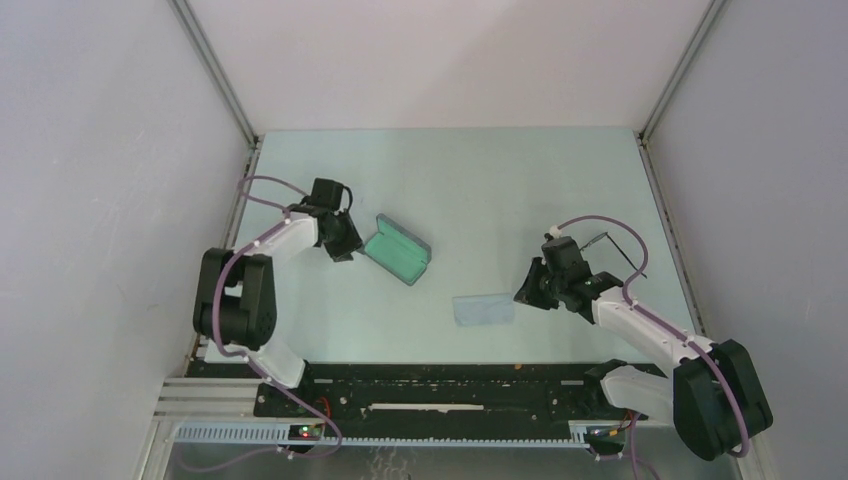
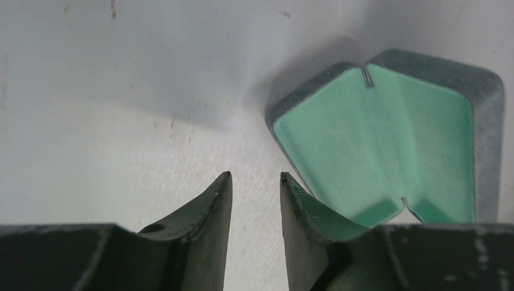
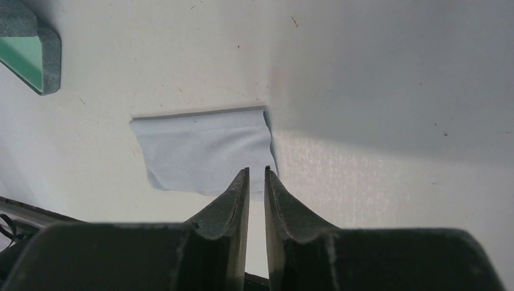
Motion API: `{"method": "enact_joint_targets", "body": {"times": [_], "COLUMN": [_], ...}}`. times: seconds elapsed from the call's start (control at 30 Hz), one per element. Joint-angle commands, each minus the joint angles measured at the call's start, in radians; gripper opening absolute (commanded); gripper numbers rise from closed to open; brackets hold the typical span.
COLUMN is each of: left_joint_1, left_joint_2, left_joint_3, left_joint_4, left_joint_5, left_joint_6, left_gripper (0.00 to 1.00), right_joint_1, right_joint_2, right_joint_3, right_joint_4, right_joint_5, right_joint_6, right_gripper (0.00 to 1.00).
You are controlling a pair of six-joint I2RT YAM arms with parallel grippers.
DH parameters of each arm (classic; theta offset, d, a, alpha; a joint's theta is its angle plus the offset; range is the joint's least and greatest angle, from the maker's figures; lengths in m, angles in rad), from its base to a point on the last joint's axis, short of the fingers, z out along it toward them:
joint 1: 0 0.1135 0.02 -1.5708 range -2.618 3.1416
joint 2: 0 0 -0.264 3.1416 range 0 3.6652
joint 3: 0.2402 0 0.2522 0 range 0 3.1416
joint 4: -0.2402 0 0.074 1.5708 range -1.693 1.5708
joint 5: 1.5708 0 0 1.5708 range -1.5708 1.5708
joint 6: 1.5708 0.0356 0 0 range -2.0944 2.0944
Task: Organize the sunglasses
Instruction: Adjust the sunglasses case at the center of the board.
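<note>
The sunglasses [image 1: 626,251] lie on the right side of the worktop [image 1: 480,180], near its right edge, and show in the overhead view only as a few thin black lines just behind the right arm's wrist; their lenses are too faint to make out. Nothing holds them. The right hand [image 3: 256,171] is just in front and to the left of them, pointing away toward the middle of the worktop. Its two fingers are drawn almost together with only a thin slit between them, and their tips hang over the near edge of a pale blue cloth [image 3: 203,148]. The cloth lies flat, and whether the tips actually touch it cannot be told. Further left, well apart from the sunglasses, a grey case [image 1: 397,252] lies open with its green lining facing up, both halves spread on the worktop. The left hand [image 2: 256,176] is just beside the case's left end, its fingers a little apart with bare worktop showing in the gap and nothing held between them; the right finger overlaps the case's near corner in the wrist view.
</note>
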Motion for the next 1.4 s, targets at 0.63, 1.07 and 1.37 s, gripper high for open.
{"method": "enact_joint_targets", "body": {"times": [0.63,1.07,1.37], "left_joint_1": [0.047,-0.021,-0.15], "left_joint_2": [0.308,0.139,-0.158], "left_joint_3": [0.251,0.071,-0.013], "left_joint_4": [0.001,-0.015,-0.029], "left_joint_5": [0.027,-0.026,-0.11], "left_joint_6": [0.035,0.029,0.008], "left_gripper": [0.35,0.34,0.37], "right_joint_1": [-0.004,-0.072,-0.078], "right_joint_2": [-0.022,-0.008,0.077], "right_joint_3": [0.015,0.015,0.027], "right_joint_4": [-0.011,-0.019,0.004], "right_joint_5": [-0.008,-0.02,-0.097], "right_joint_6": [-0.028,-0.055,-0.061], "right_gripper": [0.23,0.25,0.35]}}
